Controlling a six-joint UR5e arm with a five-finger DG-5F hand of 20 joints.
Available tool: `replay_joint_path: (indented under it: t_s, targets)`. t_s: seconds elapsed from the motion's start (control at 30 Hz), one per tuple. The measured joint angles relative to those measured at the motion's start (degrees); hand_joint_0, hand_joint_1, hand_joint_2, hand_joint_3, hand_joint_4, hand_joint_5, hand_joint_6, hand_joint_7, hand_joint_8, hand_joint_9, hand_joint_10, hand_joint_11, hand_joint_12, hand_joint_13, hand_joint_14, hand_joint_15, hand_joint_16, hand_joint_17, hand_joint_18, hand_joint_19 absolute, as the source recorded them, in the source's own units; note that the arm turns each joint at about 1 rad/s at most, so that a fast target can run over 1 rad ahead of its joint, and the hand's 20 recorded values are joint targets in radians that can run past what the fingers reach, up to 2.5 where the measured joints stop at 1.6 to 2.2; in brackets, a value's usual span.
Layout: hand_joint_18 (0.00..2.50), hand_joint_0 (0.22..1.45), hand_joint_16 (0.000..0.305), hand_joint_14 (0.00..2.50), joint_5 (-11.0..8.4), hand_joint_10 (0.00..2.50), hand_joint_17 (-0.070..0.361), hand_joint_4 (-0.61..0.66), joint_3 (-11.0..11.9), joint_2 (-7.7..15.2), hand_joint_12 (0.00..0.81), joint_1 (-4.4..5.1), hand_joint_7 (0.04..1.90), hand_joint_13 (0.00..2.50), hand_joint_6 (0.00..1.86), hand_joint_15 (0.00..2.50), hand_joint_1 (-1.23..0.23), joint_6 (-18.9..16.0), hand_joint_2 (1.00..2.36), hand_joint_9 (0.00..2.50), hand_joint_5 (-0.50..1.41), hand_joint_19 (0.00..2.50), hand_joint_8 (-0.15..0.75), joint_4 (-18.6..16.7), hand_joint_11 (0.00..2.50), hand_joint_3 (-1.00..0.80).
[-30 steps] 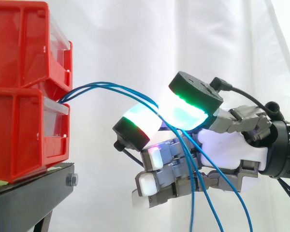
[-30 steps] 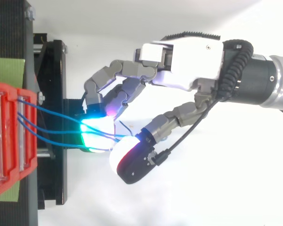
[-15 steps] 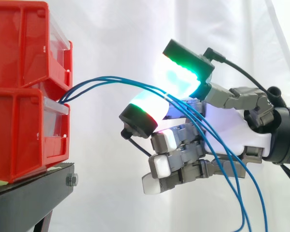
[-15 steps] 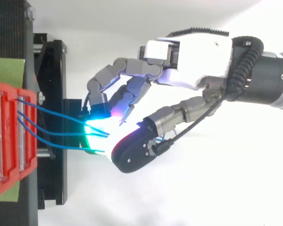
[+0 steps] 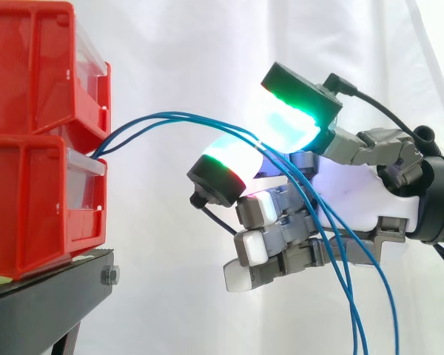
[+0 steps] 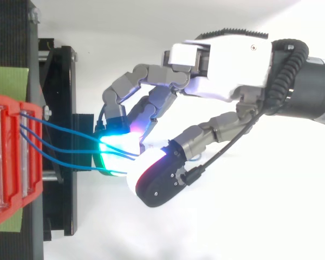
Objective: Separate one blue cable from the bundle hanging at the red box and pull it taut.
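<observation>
Blue cables (image 5: 174, 115) arc from glossy red bins (image 5: 29, 185), pinched by the hand (image 5: 370, 200).

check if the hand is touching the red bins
Apart. Side view shows white curtain between the hand and the red bins; only the blue cables span that gap.

From the side we look level across the work, close in. The red bins (image 5: 37, 140) on their black stand (image 5: 44, 303) sit at our left edge, the hand (image 5: 362, 201) reaches in from the right, and the white curtain (image 5: 185, 44) closes the back. From the top we look down, just as near, with the bins at left again and the arm coming from the right. Both views share the bins' fronts, the blue cables (image 5: 170, 117) and the hand.
</observation>
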State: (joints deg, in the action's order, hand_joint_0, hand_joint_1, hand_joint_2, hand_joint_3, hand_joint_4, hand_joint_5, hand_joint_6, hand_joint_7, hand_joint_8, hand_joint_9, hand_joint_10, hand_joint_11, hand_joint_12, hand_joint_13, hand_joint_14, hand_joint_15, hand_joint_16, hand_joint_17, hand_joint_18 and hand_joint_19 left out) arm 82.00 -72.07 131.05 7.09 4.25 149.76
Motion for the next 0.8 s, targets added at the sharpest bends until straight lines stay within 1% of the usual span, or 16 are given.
replay_joint_path:
  t_s: [0.1, 0.2, 0.27, 0.33, 0.37, 0.5, 0.53, 0.57, 0.6, 0.63, 0.67, 0.7, 0.77, 0.8]
  targets:
    - [0.79, 0.54, 0.045, 0.02, 0.00, 0.02, 0.101, 0.21, 0.00, 0.00, 0.415, 0.01, 1.09, 1.09, 0.91, 0.54, -0.66, -0.02, 1.00, 1.04, -0.19, 0.40, 0.406, 0.02, 0.78, -0.50]
    - [0.79, 0.54, 0.045, 0.02, 0.00, 0.02, 0.102, 0.21, 0.02, -0.02, 0.412, -0.01, 1.08, 1.09, 0.90, 0.55, -0.57, -0.04, 1.00, 1.05, -0.19, 0.41, 0.407, 0.04, 0.78, -0.50]
    - [0.78, 0.57, 0.045, 0.02, 0.00, 0.02, 0.101, 0.20, 0.01, -0.03, 0.408, 0.00, 1.07, 1.09, 0.89, 0.55, -0.55, -0.07, 1.00, 1.06, -0.19, 0.42, 0.402, 0.06, 0.78, -0.50]
    - [0.78, 0.63, 0.044, 0.02, 0.00, 0.02, 0.099, 0.20, 0.01, -0.02, 0.403, 0.02, 1.10, 1.09, 0.88, 0.55, -0.62, -0.09, 1.00, 1.07, -0.19, 0.43, 0.398, 0.06, 0.77, -0.50]
    - [0.78, 0.63, 0.044, 0.02, 0.00, 0.02, 0.100, 0.19, 0.01, -0.02, 0.403, 0.04, 1.11, 1.09, 0.88, 0.55, -0.63, -0.10, 1.00, 1.07, -0.19, 0.42, 0.398, 0.05, 0.78, -0.50]
    - [0.79, 0.65, 0.045, 0.02, -0.35, 0.02, 0.102, 0.17, 0.01, -0.01, 0.408, 0.20, 1.15, 1.09, 0.88, 0.55, -0.71, -0.17, 1.01, 1.07, -0.19, 0.43, 0.407, 0.05, 0.79, -0.35]
    - [0.81, 0.65, 0.046, 0.02, -0.52, 0.02, 0.104, 0.14, 0.01, -0.01, 0.402, 0.22, 1.18, 1.10, 0.90, 0.57, -0.75, -0.18, 1.02, 1.08, -0.19, 0.44, 0.406, 0.06, 0.80, -0.27]
    - [0.81, 0.65, 0.046, 0.02, -0.73, 0.02, 0.105, 0.13, 0.01, -0.01, 0.404, 0.26, 1.20, 1.10, 0.90, 0.56, -0.77, -0.18, 1.02, 1.08, -0.19, 0.45, 0.405, 0.06, 0.81, -0.25]
    - [0.81, 0.67, 0.047, 0.02, -0.88, 0.02, 0.105, 0.11, 0.01, -0.01, 0.400, 0.29, 1.26, 1.09, 0.90, 0.56, -0.81, -0.19, 1.02, 1.08, -0.19, 0.45, 0.410, 0.06, 0.82, -0.25]
    - [0.81, 0.68, 0.047, 0.02, -1.01, 0.02, 0.106, 0.11, 0.01, 0.00, 0.402, 0.32, 1.24, 1.09, 0.91, 0.56, -0.83, -0.19, 1.02, 1.07, -0.20, 0.45, 0.406, 0.06, 0.81, -0.25]
    - [0.81, 0.72, 0.047, 0.02, -1.16, 0.02, 0.107, 0.12, 0.02, 0.00, 0.395, 0.36, 1.22, 1.09, 0.92, 0.56, -0.89, -0.20, 1.02, 1.04, -0.21, 0.44, 0.396, 0.06, 0.82, -0.26]
    - [0.81, 0.73, 0.048, 0.02, -1.39, 0.02, 0.107, 0.13, 0.01, 0.00, 0.387, 0.42, 1.20, 1.08, 0.92, 0.57, -0.89, -0.20, 1.01, 1.04, -0.21, 0.45, 0.392, 0.06, 0.82, -0.30]
    - [0.83, 0.77, 0.047, 0.02, -1.77, 0.02, 0.106, 0.16, 0.01, 0.00, 0.384, 0.52, 1.13, 1.08, 0.92, 0.57, -0.89, -0.23, 1.00, 1.04, -0.21, 0.44, 0.394, 0.08, 0.83, -0.44]
    - [0.83, 0.78, 0.047, 0.02, -1.89, 0.02, 0.106, 0.16, 0.01, 0.00, 0.380, 0.55, 1.14, 1.08, 0.92, 0.58, -0.90, -0.24, 1.00, 1.04, -0.21, 0.45, 0.390, 0.08, 0.81, -0.50]
